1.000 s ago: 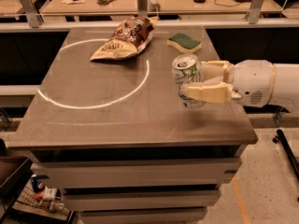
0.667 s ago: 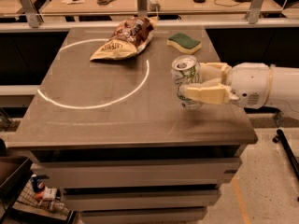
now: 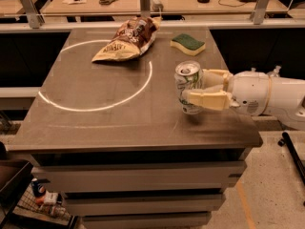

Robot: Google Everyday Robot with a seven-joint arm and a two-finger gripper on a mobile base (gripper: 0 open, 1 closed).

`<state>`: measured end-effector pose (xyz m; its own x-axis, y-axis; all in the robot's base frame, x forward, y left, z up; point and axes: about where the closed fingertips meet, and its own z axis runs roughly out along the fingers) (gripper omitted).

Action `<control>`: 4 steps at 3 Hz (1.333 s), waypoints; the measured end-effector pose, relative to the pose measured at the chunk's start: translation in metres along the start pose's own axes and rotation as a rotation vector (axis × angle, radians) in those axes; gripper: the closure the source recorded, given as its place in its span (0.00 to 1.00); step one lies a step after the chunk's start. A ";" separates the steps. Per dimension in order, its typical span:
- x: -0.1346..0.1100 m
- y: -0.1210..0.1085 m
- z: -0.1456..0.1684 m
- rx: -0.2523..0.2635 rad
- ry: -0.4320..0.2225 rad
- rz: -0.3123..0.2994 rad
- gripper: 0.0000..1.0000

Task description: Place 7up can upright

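The 7up can (image 3: pixel 187 83), white and green with a silver top and pull tab, stands upright near the right side of the grey table (image 3: pixel 95 128), its base on or just above the surface. My gripper (image 3: pixel 190 86) reaches in from the right on a white arm. Its two tan fingers (image 3: pixel 207 99) clasp the can's sides, one in front and one behind. The can's lower part is partly hidden by the front finger.
A brown chip bag (image 3: pixel 127 38) lies at the back of the table across a white circle line (image 3: pixel 95 106). A green-and-yellow sponge (image 3: pixel 188 43) lies at the back right. The table's right edge is close under the arm. Benches with scissors stand behind.
The gripper and can have moved slightly down; the can stays upright in the fingers.
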<state>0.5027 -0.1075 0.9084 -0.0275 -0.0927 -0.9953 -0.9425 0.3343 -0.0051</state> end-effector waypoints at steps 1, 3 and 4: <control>0.013 -0.005 0.001 0.001 -0.036 0.008 1.00; 0.036 -0.012 0.001 0.015 -0.094 0.030 1.00; 0.036 -0.012 0.001 0.015 -0.096 0.031 0.84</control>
<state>0.5134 -0.1139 0.8723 -0.0238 0.0077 -0.9997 -0.9366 0.3496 0.0250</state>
